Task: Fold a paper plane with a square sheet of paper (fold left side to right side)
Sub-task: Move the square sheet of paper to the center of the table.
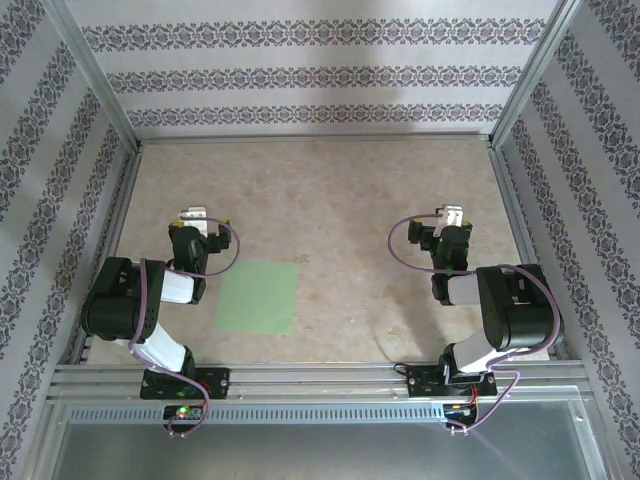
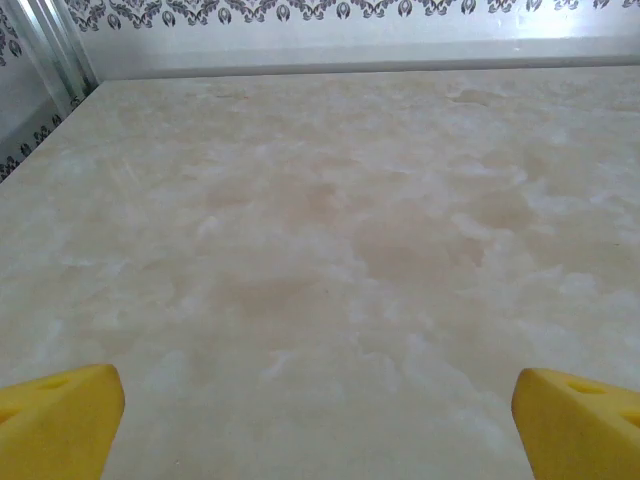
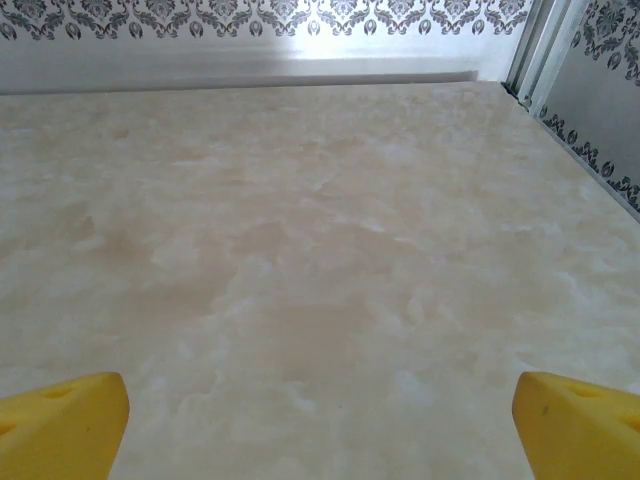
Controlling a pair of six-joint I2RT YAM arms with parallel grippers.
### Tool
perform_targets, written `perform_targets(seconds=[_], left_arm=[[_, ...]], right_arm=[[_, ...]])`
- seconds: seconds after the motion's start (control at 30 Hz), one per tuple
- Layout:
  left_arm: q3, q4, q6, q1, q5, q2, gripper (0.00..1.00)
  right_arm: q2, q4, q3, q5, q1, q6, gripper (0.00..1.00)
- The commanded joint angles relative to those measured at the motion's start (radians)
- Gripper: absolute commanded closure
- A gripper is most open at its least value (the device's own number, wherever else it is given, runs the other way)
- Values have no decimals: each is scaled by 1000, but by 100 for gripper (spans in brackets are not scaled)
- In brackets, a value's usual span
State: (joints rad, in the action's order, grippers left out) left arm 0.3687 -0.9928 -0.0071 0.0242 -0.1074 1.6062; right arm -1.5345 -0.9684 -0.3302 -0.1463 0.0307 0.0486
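Observation:
The square sheet of paper lies flat and unfolded on the table, light green, just right of the left arm. My left gripper hovers behind and to the left of the sheet, pointing forward toward the back wall. In the left wrist view its yellow fingertips stand far apart with bare table between them. My right gripper sits well to the right of the paper. Its yellow fingertips are also spread wide over bare table. No paper plane shape is formed.
The marbled beige table is ringed by aluminium frame rails and patterned walls at the back and sides. Purple cables loop off both wrists.

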Motion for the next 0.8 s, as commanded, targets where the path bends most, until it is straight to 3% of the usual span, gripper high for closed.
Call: perform_targets(seconds=[0.0, 0.77], left_arm=[[6, 15, -5, -9, 11, -12, 0], [6, 15, -9, -10, 7, -12, 0]], right_arm=[[2, -13, -7, -16, 9, -2, 2], [3, -14, -7, 10, -6, 8, 2]])
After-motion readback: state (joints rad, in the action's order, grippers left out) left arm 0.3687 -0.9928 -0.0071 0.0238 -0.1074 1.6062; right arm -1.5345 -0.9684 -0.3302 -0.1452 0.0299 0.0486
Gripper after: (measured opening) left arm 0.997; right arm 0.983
